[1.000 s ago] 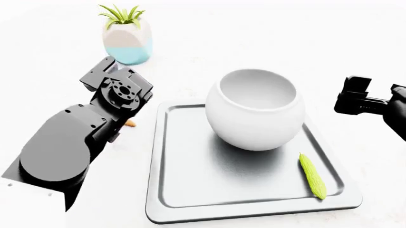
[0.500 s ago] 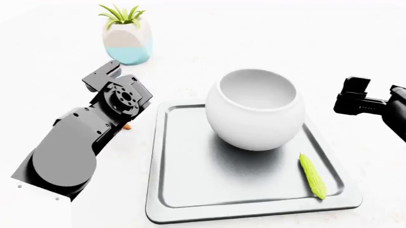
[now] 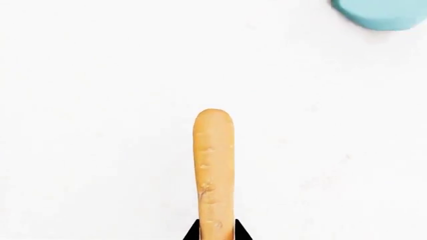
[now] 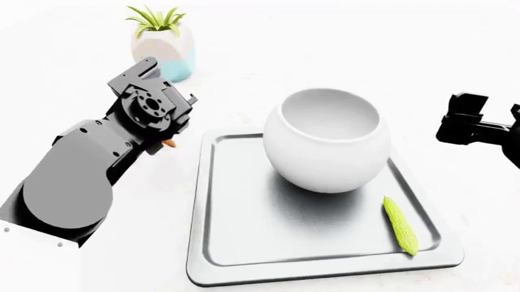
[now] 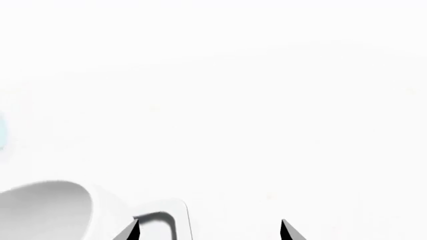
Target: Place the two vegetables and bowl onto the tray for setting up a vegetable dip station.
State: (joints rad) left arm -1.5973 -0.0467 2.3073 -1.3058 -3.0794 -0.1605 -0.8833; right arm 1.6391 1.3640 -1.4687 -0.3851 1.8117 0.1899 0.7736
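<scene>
So the carrot (image 3: 213,170) is pinched at one end by the left gripper (image 3: 215,233), long axis running straight out from the fingertips, rounded end pointed away; in the head view only a little orange bit is seen under the wrist, just beside the tray (image 4: 243,255) and off its rim. The right gripper (image 5: 208,231) is spread wide with nothing held, hung near the tray's far right corner. One white bowl (image 4: 327,140) is sat on the tray's far half, one bumpy cucumber piece (image 4: 400,225) is laid lengthwise by the right rim. One plant pot (image 4: 163,48) is parked well apart.
</scene>
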